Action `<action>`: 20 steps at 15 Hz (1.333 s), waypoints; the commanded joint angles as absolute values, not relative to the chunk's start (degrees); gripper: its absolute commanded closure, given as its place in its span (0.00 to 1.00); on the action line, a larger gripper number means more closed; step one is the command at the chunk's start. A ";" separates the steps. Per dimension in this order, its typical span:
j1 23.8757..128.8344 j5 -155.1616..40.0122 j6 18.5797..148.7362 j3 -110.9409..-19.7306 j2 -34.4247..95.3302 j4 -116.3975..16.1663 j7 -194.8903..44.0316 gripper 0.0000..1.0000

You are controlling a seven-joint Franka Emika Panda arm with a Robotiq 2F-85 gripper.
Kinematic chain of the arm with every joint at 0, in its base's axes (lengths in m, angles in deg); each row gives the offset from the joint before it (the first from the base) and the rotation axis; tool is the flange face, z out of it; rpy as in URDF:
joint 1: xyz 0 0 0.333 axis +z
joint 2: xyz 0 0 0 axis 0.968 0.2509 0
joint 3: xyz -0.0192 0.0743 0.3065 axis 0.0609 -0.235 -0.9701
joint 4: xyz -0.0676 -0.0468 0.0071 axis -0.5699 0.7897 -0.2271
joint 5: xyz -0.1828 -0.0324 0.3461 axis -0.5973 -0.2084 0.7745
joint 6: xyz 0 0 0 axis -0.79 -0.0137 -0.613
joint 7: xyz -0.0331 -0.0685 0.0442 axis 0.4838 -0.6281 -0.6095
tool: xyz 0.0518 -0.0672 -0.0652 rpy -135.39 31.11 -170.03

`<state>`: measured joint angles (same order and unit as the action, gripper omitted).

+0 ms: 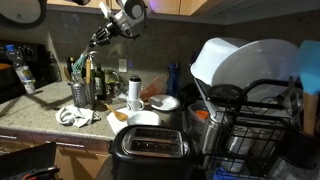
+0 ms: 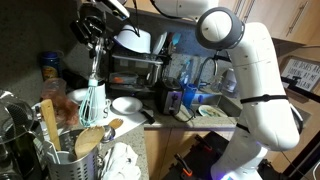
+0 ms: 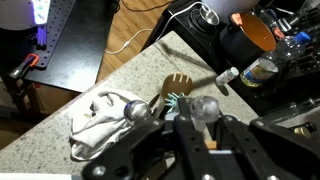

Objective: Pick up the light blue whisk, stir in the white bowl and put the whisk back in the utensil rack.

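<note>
Ext. cams opposite across counter (image 1: 30, 118); wrist down.

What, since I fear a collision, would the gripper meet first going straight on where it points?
Probably the utensil rack, roughly below the gripper and the light blue whisk it grips; depth is unclear.

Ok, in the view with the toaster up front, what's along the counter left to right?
From the left: water bottle, utensil rack, white cup, white bowl, black dish rack.
</note>
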<state>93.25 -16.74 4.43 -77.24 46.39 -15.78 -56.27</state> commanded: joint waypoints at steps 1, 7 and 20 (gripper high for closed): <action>94.94 -19.64 6.15 -78.00 47.61 -13.50 -55.82 0.89; 95.94 -19.82 11.99 -77.56 45.18 -15.89 -56.39 0.89; 96.19 -16.78 12.02 -78.47 40.36 -19.70 -56.27 0.89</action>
<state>95.88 -17.43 13.20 -77.83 42.34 -17.35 -56.27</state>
